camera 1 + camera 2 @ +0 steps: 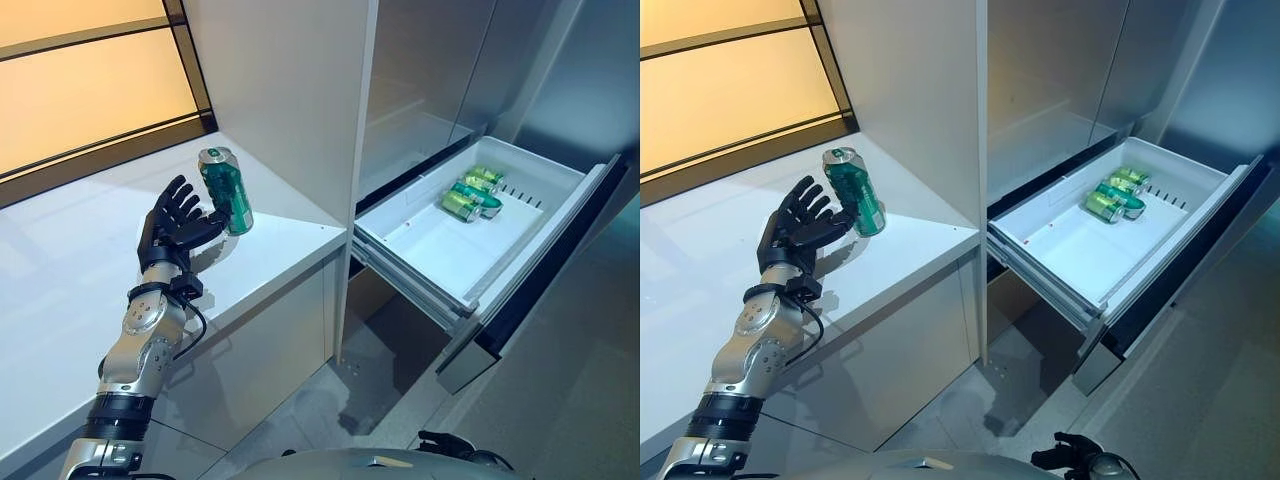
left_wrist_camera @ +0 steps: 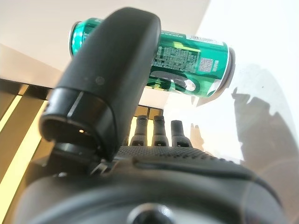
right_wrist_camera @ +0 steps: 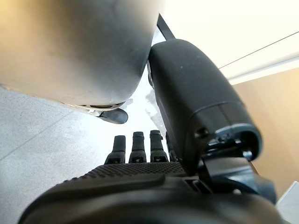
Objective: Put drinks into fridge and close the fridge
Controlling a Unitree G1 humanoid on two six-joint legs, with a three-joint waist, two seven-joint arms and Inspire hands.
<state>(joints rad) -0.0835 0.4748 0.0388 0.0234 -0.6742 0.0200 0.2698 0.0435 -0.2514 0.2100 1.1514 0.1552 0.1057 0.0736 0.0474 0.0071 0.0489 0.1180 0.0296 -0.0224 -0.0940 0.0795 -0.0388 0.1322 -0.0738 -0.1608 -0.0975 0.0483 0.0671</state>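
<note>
A green drink can [image 1: 226, 192] stands on the white counter [image 1: 60, 270] near its right end. My left hand [image 1: 172, 228] is just left of the can, fingers straight and spread, thumb reaching toward its side. In the left wrist view the thumb [image 2: 112, 70] lies across the can [image 2: 196, 60] and the fingers stay straight. The white fridge drawer [image 1: 420, 290] is pulled out at the right, with three green cans [image 1: 472, 193] lying in its far corner. My right hand [image 1: 1068, 455] hangs low at the bottom edge, holding nothing; its fingers [image 3: 140, 144] look straight.
A tall white cabinet wall [image 1: 290, 90] rises right behind the can, between the counter and the fridge. Grey fridge panels [image 1: 420, 70] stand above the drawer. The drawer's dark front [image 1: 540, 270] juts out over the grey floor. A wood-coloured wall panel [image 1: 90, 90] backs the counter.
</note>
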